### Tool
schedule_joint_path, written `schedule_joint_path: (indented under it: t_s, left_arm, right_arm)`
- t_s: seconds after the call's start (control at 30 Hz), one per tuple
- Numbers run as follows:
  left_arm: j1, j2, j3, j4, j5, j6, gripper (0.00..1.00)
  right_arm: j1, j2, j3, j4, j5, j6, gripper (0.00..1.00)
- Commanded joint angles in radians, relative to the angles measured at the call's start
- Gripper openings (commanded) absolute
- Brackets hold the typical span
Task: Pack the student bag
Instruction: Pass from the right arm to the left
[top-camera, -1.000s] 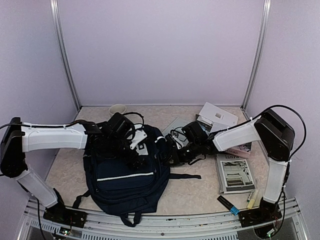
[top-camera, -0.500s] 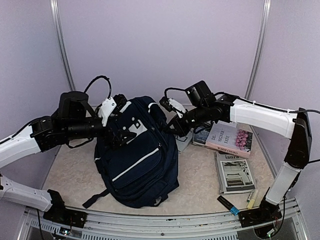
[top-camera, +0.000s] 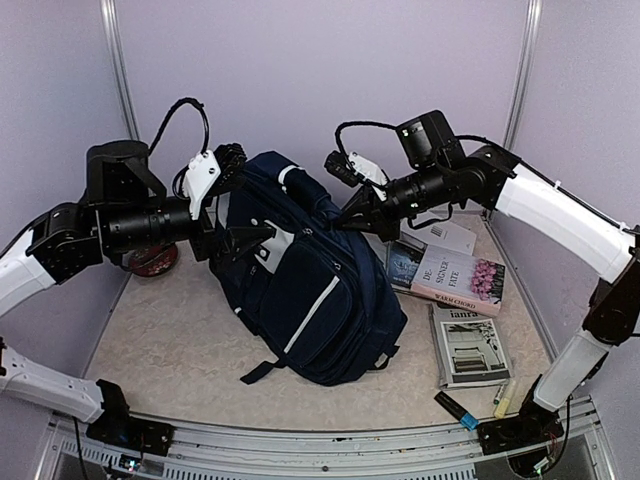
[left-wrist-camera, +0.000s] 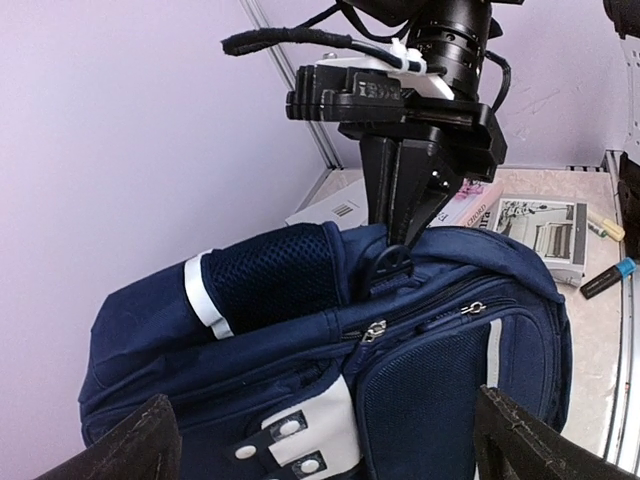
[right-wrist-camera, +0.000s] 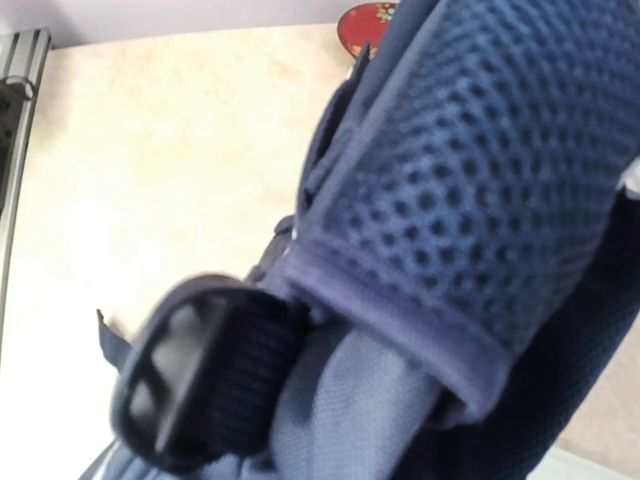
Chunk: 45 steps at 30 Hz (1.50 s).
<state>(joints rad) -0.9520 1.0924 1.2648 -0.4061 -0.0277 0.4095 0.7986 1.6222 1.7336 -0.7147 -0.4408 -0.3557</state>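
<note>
The student bag (top-camera: 310, 290), before flat at lower centre, now stands tilted; the right gripper (top-camera: 353, 217) and left gripper (top-camera: 241, 196) have risen to its top.

Fingers (left-wrist-camera: 135, 450) of the left gripper (left-wrist-camera: 325, 420) run off the lower edge; hard against the right gripper (top-camera: 350, 220), the student bag (right-wrist-camera: 460, 190) and a black buckle (right-wrist-camera: 200, 370) blur.

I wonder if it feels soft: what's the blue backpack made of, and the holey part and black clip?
The student bag looks like matte navy woven cloth, maybe nylon: it creases and sags. The strap padding is mesh, dotted with tiny holes. The black clip seems smooth hard plastic, though it's blurred.
</note>
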Motion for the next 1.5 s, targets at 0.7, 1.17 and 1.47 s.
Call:
schedule_joint_path:
  t_s: [0.7, 1.17, 1.47]
  left_arm:
    - [-0.023, 0.358, 0.38, -0.377, 0.046, 0.219, 0.55]
    - [0.028, 0.125, 0.142, 0.007, 0.103, 0.041, 0.0]
    - [0.13, -0.074, -0.01, 0.27, 0.139, -0.072, 0.0]
  right_arm:
    - [0.061, 0.021, 0.19, -0.126, -0.241, -0.303, 0.0]
    - [0.035, -0.427, -0.462, 0.531, -0.046, 0.01, 0.83]
    - [0.024, -0.608, -0.78, 0.61, -0.006, 0.183, 0.94]
